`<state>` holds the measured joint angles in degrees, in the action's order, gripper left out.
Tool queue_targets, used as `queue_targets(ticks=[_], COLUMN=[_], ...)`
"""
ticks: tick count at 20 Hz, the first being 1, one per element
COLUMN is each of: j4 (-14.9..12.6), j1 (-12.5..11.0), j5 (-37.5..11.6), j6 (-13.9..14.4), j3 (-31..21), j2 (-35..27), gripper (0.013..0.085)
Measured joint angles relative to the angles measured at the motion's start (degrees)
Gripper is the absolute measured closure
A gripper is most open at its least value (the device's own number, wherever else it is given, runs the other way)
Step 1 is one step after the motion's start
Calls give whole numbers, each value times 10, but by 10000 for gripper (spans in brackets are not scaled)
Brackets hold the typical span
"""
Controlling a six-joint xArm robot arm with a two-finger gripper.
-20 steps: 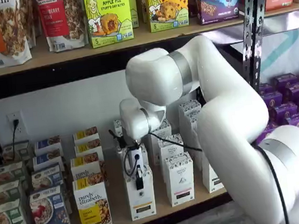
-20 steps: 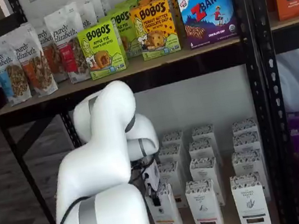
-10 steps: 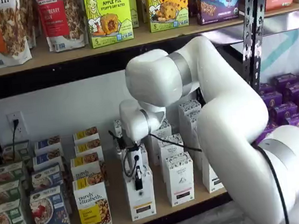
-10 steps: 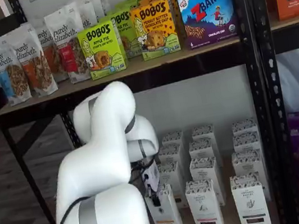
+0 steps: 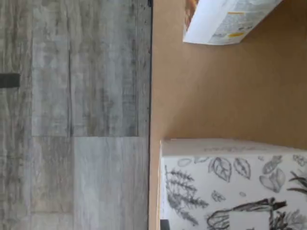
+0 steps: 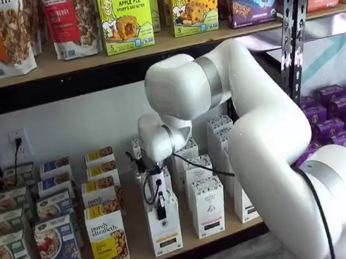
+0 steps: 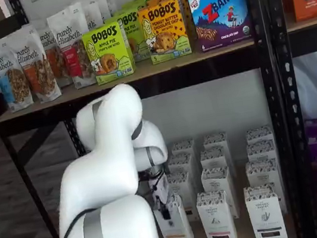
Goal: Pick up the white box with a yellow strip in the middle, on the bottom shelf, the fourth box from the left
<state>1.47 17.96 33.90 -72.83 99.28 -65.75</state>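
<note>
The white box (image 6: 166,233) with a thin yellow-orange strip stands at the front of the bottom shelf (image 6: 136,249). It shows in both shelf views (image 7: 177,230). My gripper (image 6: 160,201) hangs over the box's top. One black finger lies flat against the box's front face and the other is hidden behind it, so I cannot tell its state. In a shelf view the gripper (image 7: 162,206) sits at the box's top edge. The wrist view shows the box's leaf-patterned top (image 5: 230,182) close by, beside the tan shelf board (image 5: 216,96).
A "purely elizabeth" box (image 6: 107,243) stands just left of the white box, and white cartons with a black strip (image 6: 207,207) just right, in rows going back. Cereal boxes (image 6: 58,249) stand further left. Purple boxes (image 6: 341,123) fill the rack beyond a black upright (image 6: 290,35). The upper shelf (image 6: 151,47) hangs overhead.
The arm's elbow has risen slightly. The gripper and the white box stay at almost the same place.
</note>
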Motion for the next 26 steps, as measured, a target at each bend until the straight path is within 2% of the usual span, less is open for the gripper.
queue_targets(ticks=[9, 20, 26], j4=[-8, 22, 3], j1=[13, 28, 32], j5=[-29, -73, -84], j6=[19, 6, 28], j3=[-109, -257, -323], j2=[64, 168, 227], gripper=[530, 530, 530])
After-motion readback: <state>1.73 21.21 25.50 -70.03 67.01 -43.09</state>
